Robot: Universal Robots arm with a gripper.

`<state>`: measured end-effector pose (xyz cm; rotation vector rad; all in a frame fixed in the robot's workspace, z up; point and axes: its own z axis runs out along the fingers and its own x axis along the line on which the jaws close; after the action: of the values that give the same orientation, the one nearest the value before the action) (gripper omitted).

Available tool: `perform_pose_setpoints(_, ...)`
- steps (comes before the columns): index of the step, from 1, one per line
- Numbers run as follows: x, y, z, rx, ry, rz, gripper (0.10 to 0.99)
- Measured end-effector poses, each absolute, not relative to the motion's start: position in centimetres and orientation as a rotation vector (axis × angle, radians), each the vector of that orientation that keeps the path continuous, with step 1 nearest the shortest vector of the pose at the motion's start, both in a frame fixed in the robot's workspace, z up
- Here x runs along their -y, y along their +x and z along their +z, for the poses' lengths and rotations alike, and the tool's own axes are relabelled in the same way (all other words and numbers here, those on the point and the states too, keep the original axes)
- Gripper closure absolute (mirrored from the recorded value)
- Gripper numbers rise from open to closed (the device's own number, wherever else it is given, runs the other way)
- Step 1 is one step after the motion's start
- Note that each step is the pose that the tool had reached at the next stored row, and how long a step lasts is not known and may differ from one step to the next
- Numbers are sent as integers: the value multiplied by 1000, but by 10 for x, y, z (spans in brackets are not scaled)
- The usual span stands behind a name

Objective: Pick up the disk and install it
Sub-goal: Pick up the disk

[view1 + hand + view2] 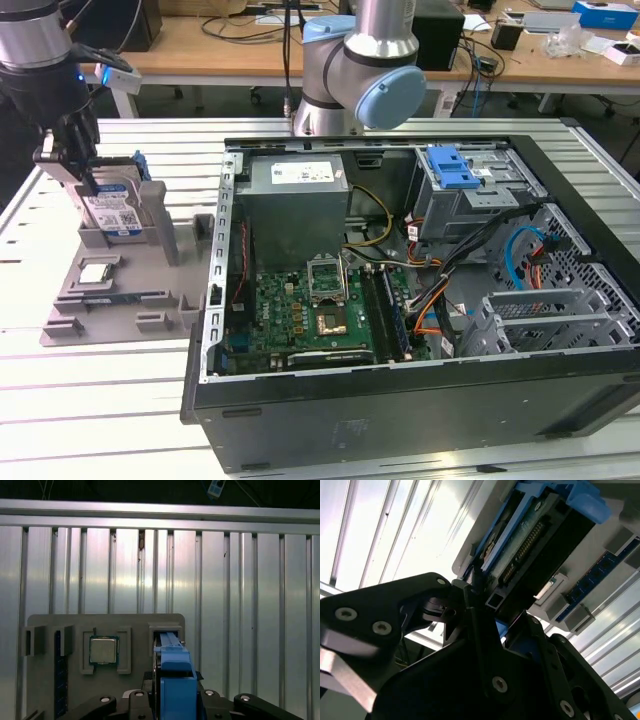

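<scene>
The disk [112,212], silver with a white and blue label and a blue frame, stands on edge in a slot of the grey holder tray [110,320] at the exterior view's left. My gripper [85,175] reaches down onto its upper edge, with the jaws shut against both sides. In the second wrist view the black fingers [470,600] press on the disk [530,535] beside its connector end. In the first wrist view the disk's blue frame [175,665] runs from the tray slot back between the finger bases.
An open computer case [400,410] lies at the exterior view's right, with a metal drive cage and blue latch [455,165] at its far corner. The arm's base [350,60] stands behind it. On the tray lie a small square chip [103,650] and a memory stick [120,297].
</scene>
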<state>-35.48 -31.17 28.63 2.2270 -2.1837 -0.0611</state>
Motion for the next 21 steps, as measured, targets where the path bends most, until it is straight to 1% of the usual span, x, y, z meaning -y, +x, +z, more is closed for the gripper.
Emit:
perform_pose_setpoints(12, 310, -355, 308, 2184, 2227, -61, 718)
perform_pose_setpoints(21, 309, -355, 334, 2184, 2227, -61, 718)
